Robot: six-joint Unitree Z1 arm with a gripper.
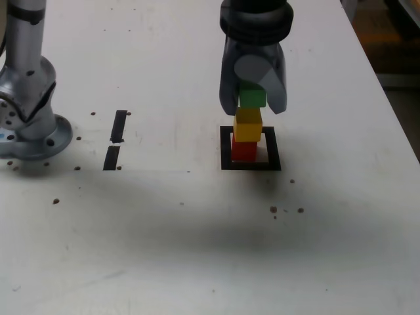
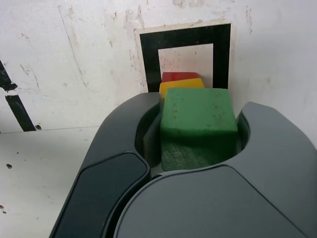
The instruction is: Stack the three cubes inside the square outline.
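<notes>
Matte green cube (image 1: 252, 98) (uppermost).

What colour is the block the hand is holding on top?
Green, seen best in the wrist view, between the hand's fingers.

The gripper (image 1: 253, 98) occupies the space directly above the square outline (image 1: 250, 165), its jaws flanking the green cube (image 1: 252, 97) held above the yellow cube (image 1: 247, 124) and red cube (image 1: 244, 150). The table (image 1: 197, 249) around the outline is bare. Two tape strips (image 1: 115, 139) and the arm base (image 1: 29, 111) lie well apart at the exterior view's left.
</notes>
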